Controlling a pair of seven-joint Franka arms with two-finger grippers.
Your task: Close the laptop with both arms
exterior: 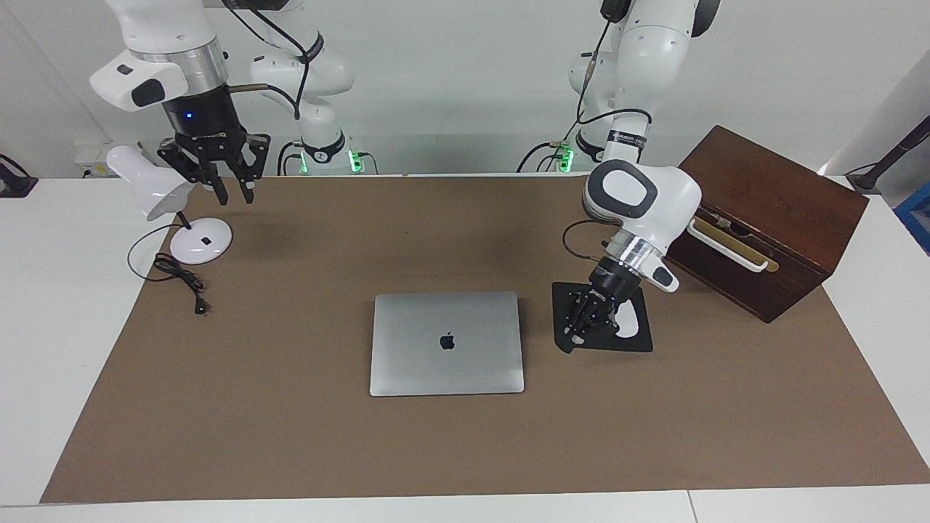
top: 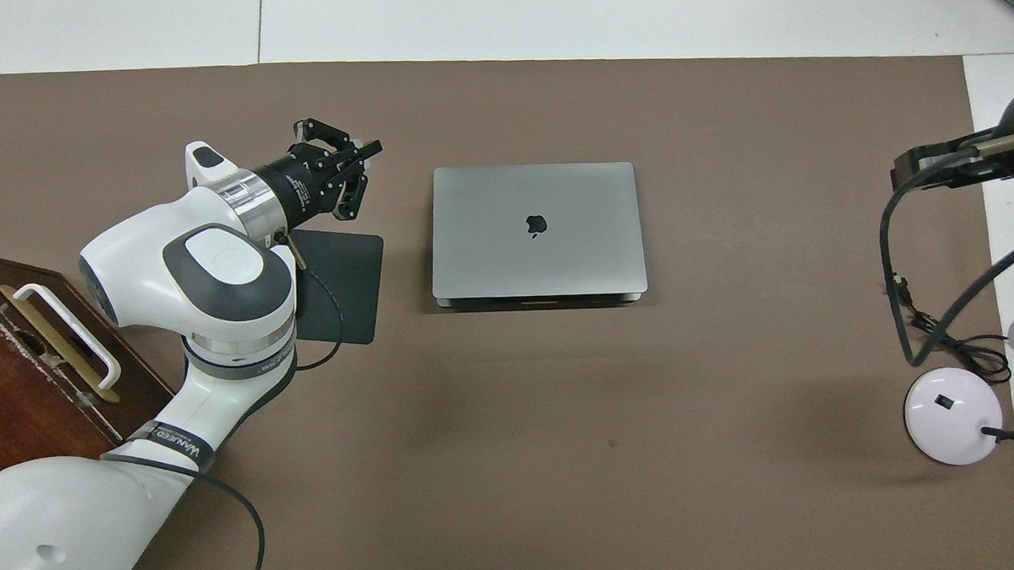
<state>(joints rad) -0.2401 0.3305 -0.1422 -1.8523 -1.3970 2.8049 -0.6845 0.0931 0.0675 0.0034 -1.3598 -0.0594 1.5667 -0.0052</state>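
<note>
The silver-grey laptop [exterior: 447, 343] [top: 537, 231] lies shut and flat in the middle of the brown mat, apple logo up. My left gripper [exterior: 576, 337] [top: 370, 145] is shut with nothing in it. It hangs raised just past the edge of the black mouse pad [exterior: 631, 343] [top: 346, 274], beside the laptop toward the left arm's end, apart from the lid. My right gripper [exterior: 233, 196] is raised over the mat's edge by the lamp, fingers pointing down and spread apart, holding nothing. Its fingers and wrist cable show in the overhead view.
A dark wooden box [exterior: 755, 211] [top: 30, 394] with a white handle stands at the left arm's end. A white mouse [exterior: 633, 327] lies on the pad, partly covered by the left wrist. A white desk lamp [exterior: 201, 245] [top: 953, 415] and its cable [exterior: 178, 276] sit at the right arm's end.
</note>
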